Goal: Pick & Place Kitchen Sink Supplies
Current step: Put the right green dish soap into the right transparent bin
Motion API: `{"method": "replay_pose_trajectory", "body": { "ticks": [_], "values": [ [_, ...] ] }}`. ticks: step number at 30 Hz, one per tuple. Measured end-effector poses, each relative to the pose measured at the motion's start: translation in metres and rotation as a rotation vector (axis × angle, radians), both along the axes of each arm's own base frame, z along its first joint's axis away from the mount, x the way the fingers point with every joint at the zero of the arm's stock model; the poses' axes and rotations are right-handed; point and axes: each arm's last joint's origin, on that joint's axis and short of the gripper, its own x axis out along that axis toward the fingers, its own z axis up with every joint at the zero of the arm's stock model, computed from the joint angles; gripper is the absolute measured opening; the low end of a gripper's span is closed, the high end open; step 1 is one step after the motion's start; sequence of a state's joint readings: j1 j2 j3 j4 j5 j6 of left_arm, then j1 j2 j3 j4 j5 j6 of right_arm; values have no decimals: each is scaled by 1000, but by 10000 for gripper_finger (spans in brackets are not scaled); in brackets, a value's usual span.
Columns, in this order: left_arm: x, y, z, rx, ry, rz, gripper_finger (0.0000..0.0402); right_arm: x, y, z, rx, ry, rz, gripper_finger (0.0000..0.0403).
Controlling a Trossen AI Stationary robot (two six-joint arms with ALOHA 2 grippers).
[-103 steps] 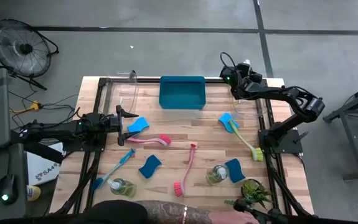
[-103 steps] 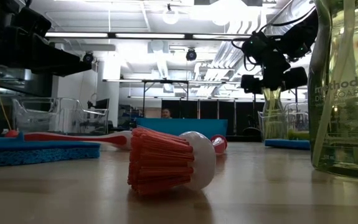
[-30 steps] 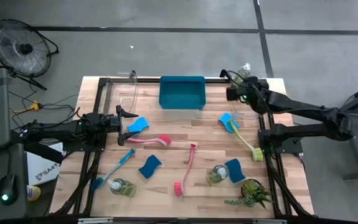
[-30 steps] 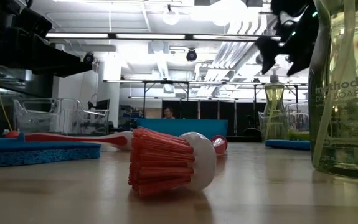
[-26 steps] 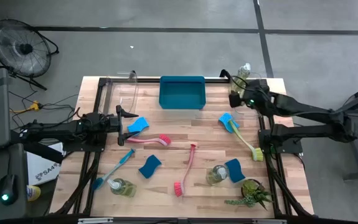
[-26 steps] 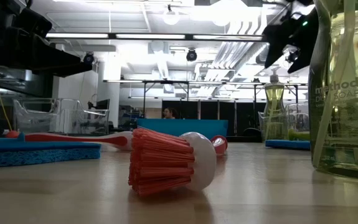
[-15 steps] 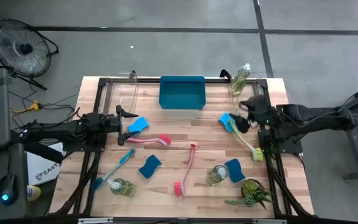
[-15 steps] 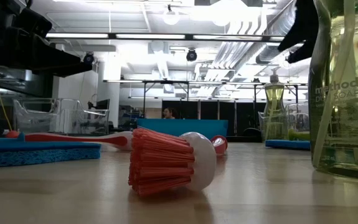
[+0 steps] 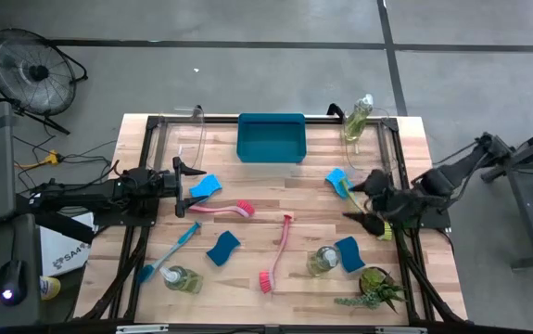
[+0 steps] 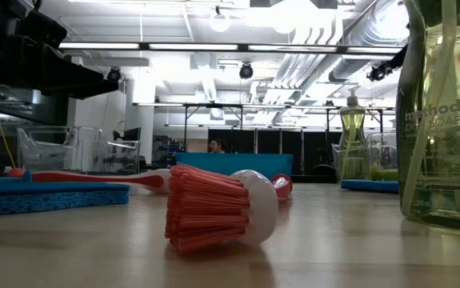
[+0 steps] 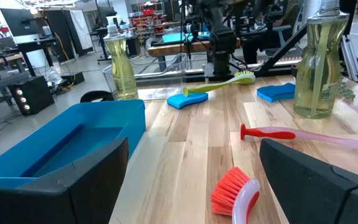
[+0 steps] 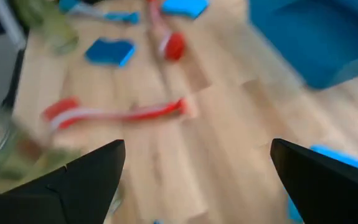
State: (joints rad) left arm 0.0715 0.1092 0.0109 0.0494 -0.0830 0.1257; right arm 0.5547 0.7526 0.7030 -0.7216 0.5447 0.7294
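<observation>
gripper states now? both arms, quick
Left gripper: open, holding nothing, at the table's left edge beside a blue sponge.
Right gripper: open, holding nothing, above the yellow-green brush.

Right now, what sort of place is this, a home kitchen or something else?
Most likely a robotics lab or workshop, not a kitchen. The wooden slatted table sits in a black metal frame on a bare concrete floor, a black floor fan stands nearby, and the low view shows exposed ceiling ducts and more workbenches behind.
</observation>
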Motion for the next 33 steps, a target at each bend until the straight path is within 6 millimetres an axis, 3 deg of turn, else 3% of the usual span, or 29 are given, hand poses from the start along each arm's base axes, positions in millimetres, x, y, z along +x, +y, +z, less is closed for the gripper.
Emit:
{"method": "replay_pose_trajectory", "body": {
  "ticks": [12,19,25,33],
  "values": [
    [0,0,0,0,0,0,356,20,60,-29,16,123,237,397],
    [0,0,0,0,0,0,356,33,94,-45,-103,95,444,397],
    [0,0,0,0,0,0,356,43,107,-51,-262,-2,454,397],
    [0,0,0,0,0,0,356,59,121,-55,-330,-132,418,397]
  ]
}}
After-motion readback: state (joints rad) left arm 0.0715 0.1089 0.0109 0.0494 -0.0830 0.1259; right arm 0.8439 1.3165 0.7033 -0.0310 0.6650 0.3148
